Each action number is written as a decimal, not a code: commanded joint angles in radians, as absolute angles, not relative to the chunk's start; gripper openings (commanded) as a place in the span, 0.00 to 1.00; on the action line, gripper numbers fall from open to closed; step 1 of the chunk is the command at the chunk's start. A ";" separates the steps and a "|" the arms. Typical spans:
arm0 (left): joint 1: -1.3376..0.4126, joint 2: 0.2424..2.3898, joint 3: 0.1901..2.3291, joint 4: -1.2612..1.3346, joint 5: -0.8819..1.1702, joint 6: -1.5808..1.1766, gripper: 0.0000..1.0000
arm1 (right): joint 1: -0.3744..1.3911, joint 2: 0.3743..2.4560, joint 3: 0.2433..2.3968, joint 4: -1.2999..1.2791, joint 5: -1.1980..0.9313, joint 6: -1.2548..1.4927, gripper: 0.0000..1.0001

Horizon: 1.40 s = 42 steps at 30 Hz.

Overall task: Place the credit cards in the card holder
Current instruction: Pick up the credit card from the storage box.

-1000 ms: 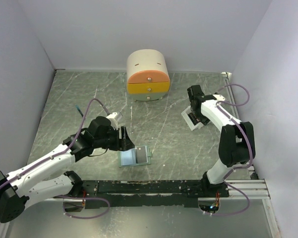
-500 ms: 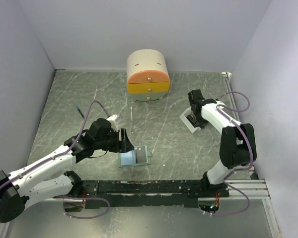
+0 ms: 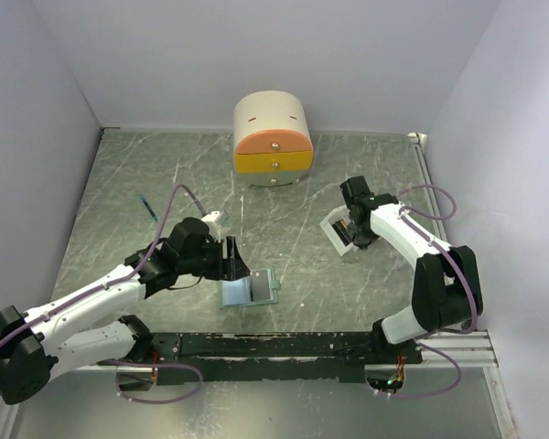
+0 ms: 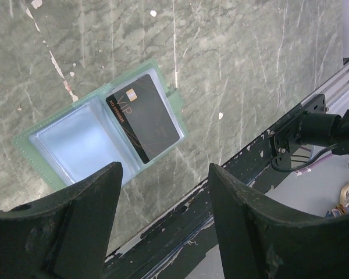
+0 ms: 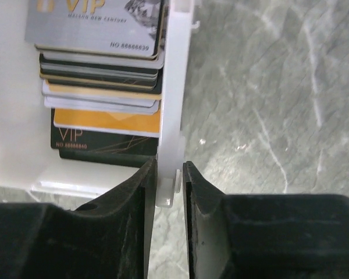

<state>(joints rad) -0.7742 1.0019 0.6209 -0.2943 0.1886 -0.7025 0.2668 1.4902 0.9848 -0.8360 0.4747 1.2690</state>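
Observation:
The card holder (image 3: 249, 289) lies open near the table's front edge, its pale blue pockets (image 4: 75, 145) facing up. One dark credit card (image 4: 142, 116) sits in its right pocket. My left gripper (image 3: 231, 259) hovers just left of it, open and empty (image 4: 166, 171). Several more credit cards (image 5: 99, 58) are stacked in a white tray (image 3: 334, 227). My right gripper (image 3: 349, 229) is shut on the tray's side wall (image 5: 175, 87), one finger inside it and one outside (image 5: 170, 165).
A round cream-and-orange drawer box (image 3: 273, 137) stands at the back centre. A thin blue stick (image 3: 147, 207) lies at the left. A black rail (image 3: 284, 346) runs along the near edge, and walls close in on three sides.
My right gripper closed on the tray's wall, and the tray has slid left toward the table's middle, turning slightly. The left arm has barely moved.

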 commanded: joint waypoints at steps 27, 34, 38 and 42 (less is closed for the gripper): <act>-0.779 0.995 0.595 -0.203 0.262 -0.730 0.71 | 0.288 1.439 1.084 -0.466 0.286 -0.067 0.60; -0.779 0.962 0.588 -0.221 0.240 -0.732 0.71 | 0.312 1.507 1.024 -0.407 0.332 -0.190 0.60; -0.779 0.977 0.585 -0.219 0.243 -0.727 0.71 | 0.320 1.525 1.008 -0.383 0.315 -0.201 0.61; -0.779 0.986 0.575 -0.216 0.248 -0.723 0.71 | 0.357 1.522 0.936 -0.341 0.354 -0.204 0.61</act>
<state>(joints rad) -0.7742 0.9783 0.5888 -0.2214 0.2405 -0.7311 0.3241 1.5200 0.9897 -0.3969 0.3126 -0.1699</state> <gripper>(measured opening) 0.713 0.608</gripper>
